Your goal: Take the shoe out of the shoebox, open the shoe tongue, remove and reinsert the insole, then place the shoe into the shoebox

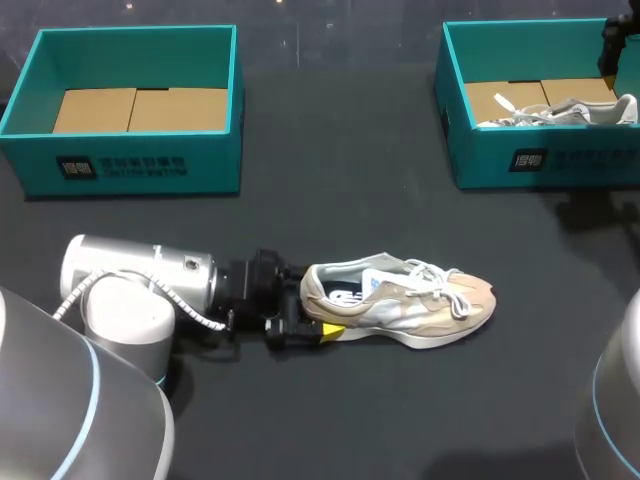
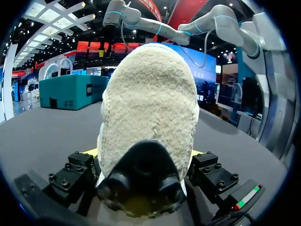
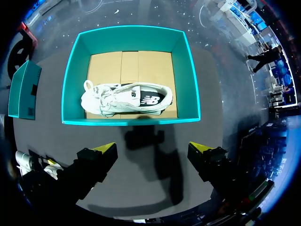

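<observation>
Our left pincer is clamped on the heel of the beige shoe out on the counter, likely steadying it for tongue and insole work, while our right pincer hangs, fingers apart, above the shoebox holding a white shoe.

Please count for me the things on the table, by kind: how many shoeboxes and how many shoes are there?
Shoeboxes, teal: 2, the left shoebox empty, the right shoebox holding a shoe.
Shoes: 2, the beige shoe lying on the table, the white shoe inside the right shoebox.
Total: 4.
</observation>
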{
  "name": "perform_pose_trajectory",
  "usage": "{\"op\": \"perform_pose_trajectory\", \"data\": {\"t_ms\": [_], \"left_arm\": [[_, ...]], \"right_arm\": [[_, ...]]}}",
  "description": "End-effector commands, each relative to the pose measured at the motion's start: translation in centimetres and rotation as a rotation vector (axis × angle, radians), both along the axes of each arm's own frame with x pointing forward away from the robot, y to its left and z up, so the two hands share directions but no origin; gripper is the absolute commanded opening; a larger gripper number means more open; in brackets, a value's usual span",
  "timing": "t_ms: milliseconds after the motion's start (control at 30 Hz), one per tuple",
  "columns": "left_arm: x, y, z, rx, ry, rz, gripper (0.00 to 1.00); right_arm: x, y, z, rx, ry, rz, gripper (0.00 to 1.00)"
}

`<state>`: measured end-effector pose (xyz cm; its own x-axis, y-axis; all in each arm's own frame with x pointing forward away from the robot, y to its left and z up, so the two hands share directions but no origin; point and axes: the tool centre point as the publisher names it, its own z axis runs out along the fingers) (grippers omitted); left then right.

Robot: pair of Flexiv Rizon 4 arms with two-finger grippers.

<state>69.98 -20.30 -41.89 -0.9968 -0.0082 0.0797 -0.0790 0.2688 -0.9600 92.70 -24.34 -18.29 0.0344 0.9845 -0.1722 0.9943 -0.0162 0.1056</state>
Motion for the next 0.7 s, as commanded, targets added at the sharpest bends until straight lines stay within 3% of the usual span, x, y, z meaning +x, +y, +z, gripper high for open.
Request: {"op": "perform_pose_trajectory", "data": {"t_ms": [33, 700], "left_arm": [[-0.6, -0.4, -0.2, -0.001, -0.004, 0.001, 0.00], [-1.4, 0.6, -0.2, 0.008, 0.008, 0.003, 0.00]], "right_arm": [[-0.1, 0.0, 0.0, -0.001, -0.001, 0.000, 1.00], [-0.1, 0.0, 0.0, -0.001, -0.001, 0.000, 1.00]]}}
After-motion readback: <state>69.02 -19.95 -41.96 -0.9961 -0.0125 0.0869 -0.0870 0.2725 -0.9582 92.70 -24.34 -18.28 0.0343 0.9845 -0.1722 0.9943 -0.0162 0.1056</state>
